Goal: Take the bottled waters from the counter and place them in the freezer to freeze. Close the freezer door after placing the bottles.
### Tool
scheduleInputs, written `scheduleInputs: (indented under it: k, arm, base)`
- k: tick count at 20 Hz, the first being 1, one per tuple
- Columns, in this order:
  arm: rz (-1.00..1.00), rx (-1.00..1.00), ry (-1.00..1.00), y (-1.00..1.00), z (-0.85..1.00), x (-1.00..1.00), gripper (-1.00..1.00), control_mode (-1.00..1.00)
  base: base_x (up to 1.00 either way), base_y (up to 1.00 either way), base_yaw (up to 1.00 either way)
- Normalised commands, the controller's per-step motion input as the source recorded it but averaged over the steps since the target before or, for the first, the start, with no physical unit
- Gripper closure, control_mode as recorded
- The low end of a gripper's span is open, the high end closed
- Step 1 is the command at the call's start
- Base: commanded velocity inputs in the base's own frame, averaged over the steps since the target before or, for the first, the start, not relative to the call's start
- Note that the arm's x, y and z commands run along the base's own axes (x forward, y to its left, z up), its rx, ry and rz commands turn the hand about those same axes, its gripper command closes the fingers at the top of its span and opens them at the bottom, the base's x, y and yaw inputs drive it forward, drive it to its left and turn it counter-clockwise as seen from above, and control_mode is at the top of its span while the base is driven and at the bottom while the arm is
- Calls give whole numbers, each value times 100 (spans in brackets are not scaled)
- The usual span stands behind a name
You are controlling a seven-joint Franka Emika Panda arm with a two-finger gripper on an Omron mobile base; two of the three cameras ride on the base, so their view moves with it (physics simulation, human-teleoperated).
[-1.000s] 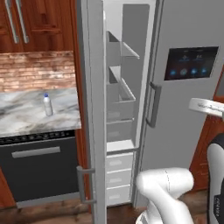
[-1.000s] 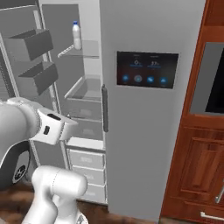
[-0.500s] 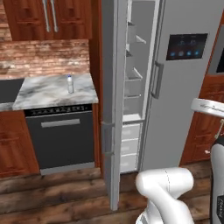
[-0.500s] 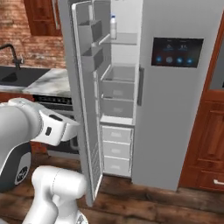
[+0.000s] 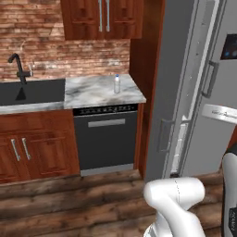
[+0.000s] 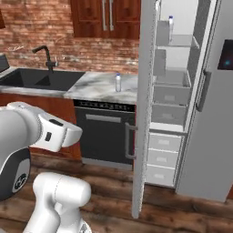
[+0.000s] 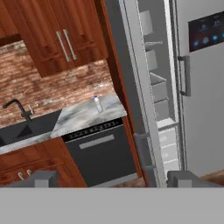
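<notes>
With one bottle (image 6: 170, 22) already up on the top freezer (image 6: 175, 91) shelf, task looks approx half done; 2nd bottle (image 5: 117, 84) stands on the counter (image 5: 92, 92) by the brick wall, at 11 o'clock from the arm. Freezer door (image 6: 144, 104) hangs open, not yet shut. Count: 2 bottles, 1 door, 1 counter. Gripper (image 7: 111, 177) jaws spread wide, holding nothing, well apart from the counter bottle.

The marble counter (image 5: 88, 92) carries one bottle (image 5: 117, 84) upright near its right end. A second bottle (image 6: 171, 23) stands on the freezer's top shelf (image 6: 179, 42).
</notes>
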Motion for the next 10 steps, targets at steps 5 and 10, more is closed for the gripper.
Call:
scheduleInputs:
  k: [5,10]
  arm:
    - [0,0,0,0,0,0,-100,100]
    - [0,0,0,0,0,0,-100,100]
  base:
    - [65,100,0]
    - [98,47,-2]
